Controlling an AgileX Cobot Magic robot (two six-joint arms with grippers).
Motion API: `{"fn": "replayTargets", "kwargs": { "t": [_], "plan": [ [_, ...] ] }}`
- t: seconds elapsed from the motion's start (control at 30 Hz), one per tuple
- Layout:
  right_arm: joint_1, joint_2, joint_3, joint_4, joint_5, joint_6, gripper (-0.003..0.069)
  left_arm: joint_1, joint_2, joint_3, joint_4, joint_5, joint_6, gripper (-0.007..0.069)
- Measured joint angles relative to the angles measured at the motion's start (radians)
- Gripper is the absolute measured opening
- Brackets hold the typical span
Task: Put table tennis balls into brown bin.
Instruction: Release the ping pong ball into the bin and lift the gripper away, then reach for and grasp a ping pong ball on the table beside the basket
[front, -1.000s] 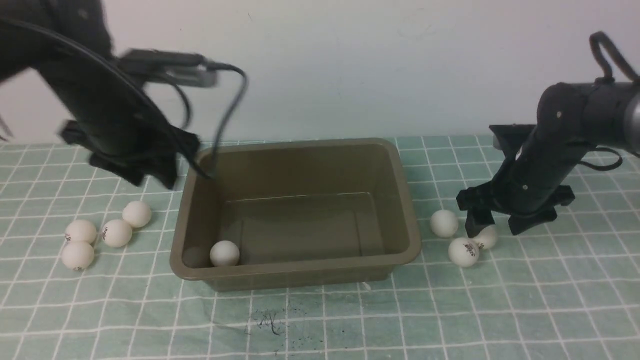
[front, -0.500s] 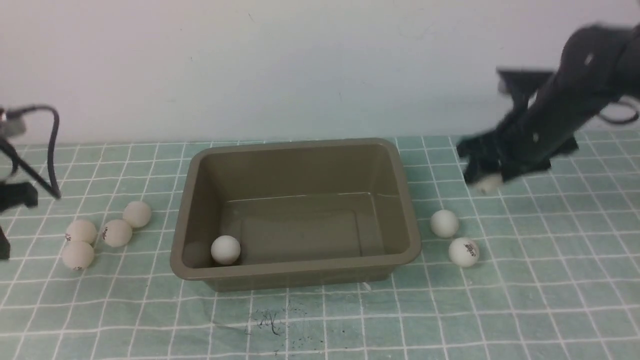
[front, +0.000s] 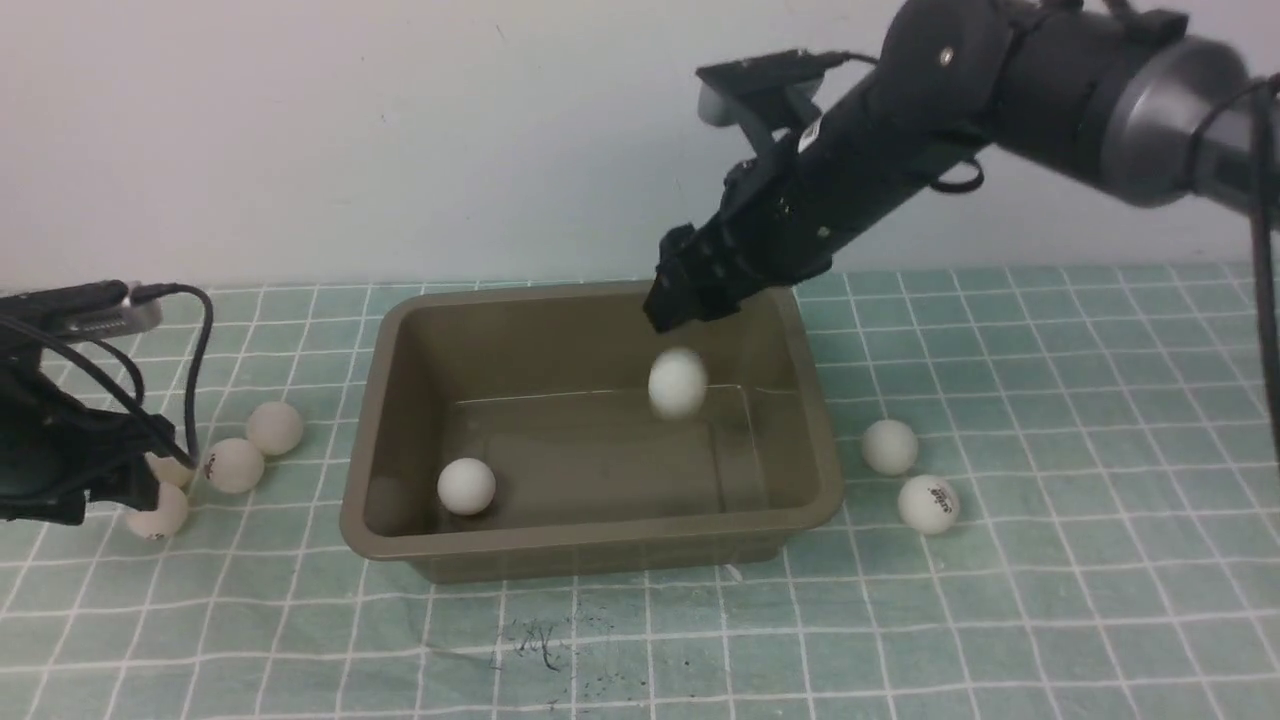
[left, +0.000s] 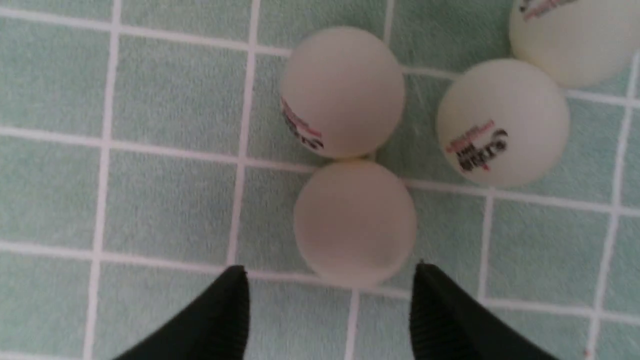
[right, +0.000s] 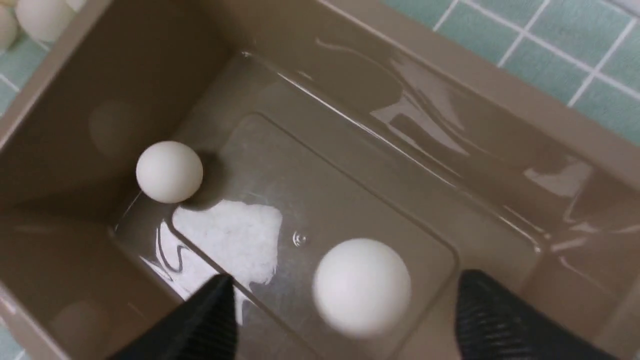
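The brown bin stands mid-table. One table tennis ball rests on its floor near the front left corner. My right gripper hangs open over the bin's back right part, and a second ball is in the air just below it, blurred. The right wrist view shows that ball free between the spread jaws of the right gripper. My left gripper is low over the left ball cluster, open, with one ball just ahead of its fingertips, untouched.
Left of the bin lie several balls, two partly hidden by my left gripper. Two more balls sit right of the bin. A checked green cloth covers the table, with dark scuff marks in front.
My right arm carried a ball from right of the bin to above it and let go; the ball is dropping. My left arm came down onto the left cluster. The bin's ball rolled slightly.
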Motion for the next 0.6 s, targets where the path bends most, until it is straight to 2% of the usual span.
{"fn": "replayTargets", "kwargs": {
  "t": [0.03, 0.07, 0.17, 0.23, 0.27, 0.33, 0.37, 0.4, 0.43, 0.5, 0.6],
  "plan": [
    [-0.010, -0.009, -0.033, -0.038, 0.069, 0.006, 0.0598, -0.007, 0.024, 0.000, -0.019, -0.031, 0.001, 0.0488],
    [-0.020, -0.017, -0.062, -0.076, 0.130, 0.014, 0.0606, -0.012, 0.037, 0.000, -0.035, -0.046, 0.005, 0.0521],
    [-0.057, -0.034, -0.104, -0.154, 0.204, 0.048, 0.0584, -0.034, 0.067, 0.000, -0.059, -0.078, 0.035, 0.0563],
    [-0.104, -0.061, -0.110, -0.209, 0.219, 0.093, 0.0510, -0.054, 0.091, 0.000, -0.068, -0.092, 0.044, 0.0550],
    [-0.159, -0.089, -0.087, -0.236, 0.221, 0.122, 0.0403, -0.065, 0.104, 0.000, -0.070, -0.094, 0.045, 0.0489],
    [-0.231, -0.132, -0.030, -0.240, 0.221, 0.158, 0.0244, -0.070, 0.112, 0.000, -0.071, -0.079, 0.046, 0.0341],
    [-0.264, -0.153, 0.015, -0.236, 0.221, 0.173, 0.0165, -0.071, 0.112, -0.005, -0.069, -0.061, 0.046, 0.0335],
    [-0.264, -0.153, 0.025, -0.235, 0.221, 0.173, 0.0165, -0.072, 0.111, -0.007, -0.068, -0.056, 0.046, 0.0336],
    [-0.304, -0.180, 0.099, -0.225, 0.221, 0.192, 0.0076, -0.071, 0.100, -0.021, -0.062, -0.010, 0.043, 0.0351],
    [-0.338, -0.198, 0.223, -0.214, 0.222, 0.206, 0.0016, -0.071, 0.062, -0.056, -0.036, 0.090, 0.025, 0.0352],
    [-0.342, -0.198, 0.394, -0.178, 0.207, 0.204, 0.0027, -0.073, -0.032, -0.123, -0.017, 0.212, -0.014, 0.0352]
  ]
}}
